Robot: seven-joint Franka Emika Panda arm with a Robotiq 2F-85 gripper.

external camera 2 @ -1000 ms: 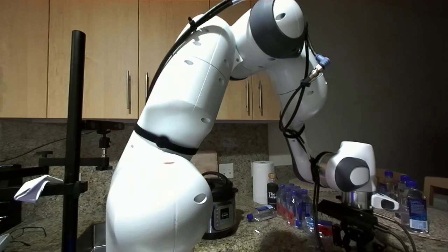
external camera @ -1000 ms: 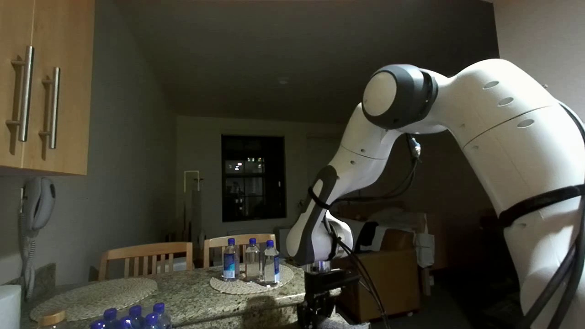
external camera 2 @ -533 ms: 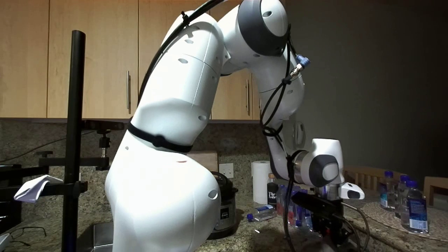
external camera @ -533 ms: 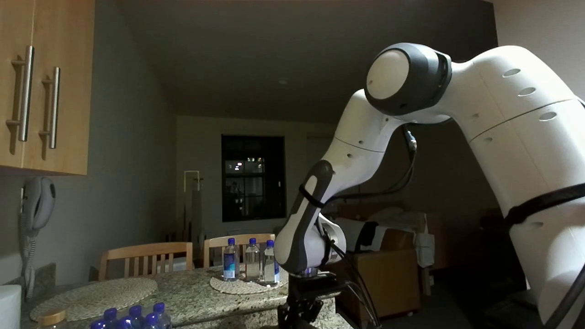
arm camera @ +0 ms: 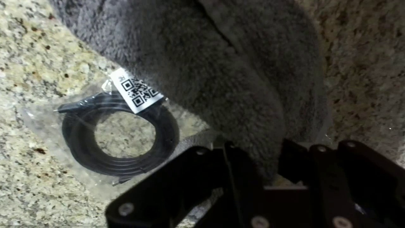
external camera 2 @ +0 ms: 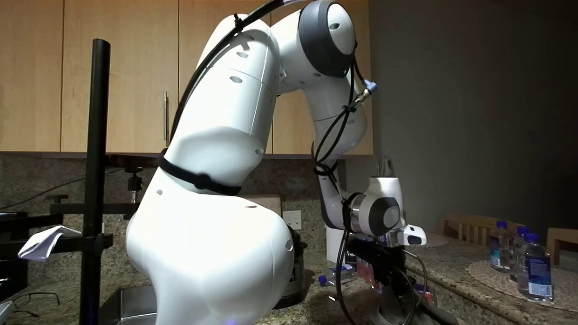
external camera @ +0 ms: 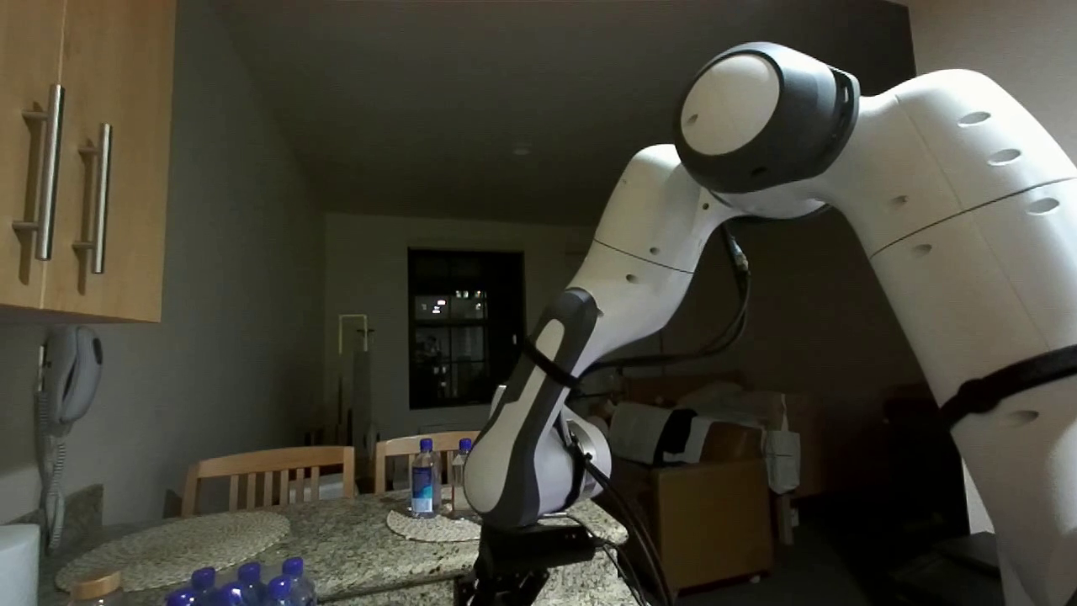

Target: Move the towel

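The grey plush towel (arm camera: 202, 69) fills the upper middle of the wrist view. A bunched fold of it runs down between the two black fingers of my gripper (arm camera: 258, 153), which are closed against it from both sides. In an exterior view my gripper (external camera 2: 395, 282) is low over the counter, and part of the towel (external camera 2: 392, 304) hangs below it as a dark grey shape. In an exterior view the gripper (external camera: 503, 585) is cut off by the bottom edge, and the towel is out of view there.
A bagged coil of black cable (arm camera: 74, 139) with a white label lies on the granite beside the towel. Bottles stand on a round mat on the raised ledge (external camera 2: 537, 271). More bottles (external camera: 290, 581) stand lower down. A metal sink (external camera 2: 135, 302) is near the base.
The arm and gripper have swung leftward in both exterior views, away from the bottles on the mat in one of them. The towel has come into sight below the gripper.
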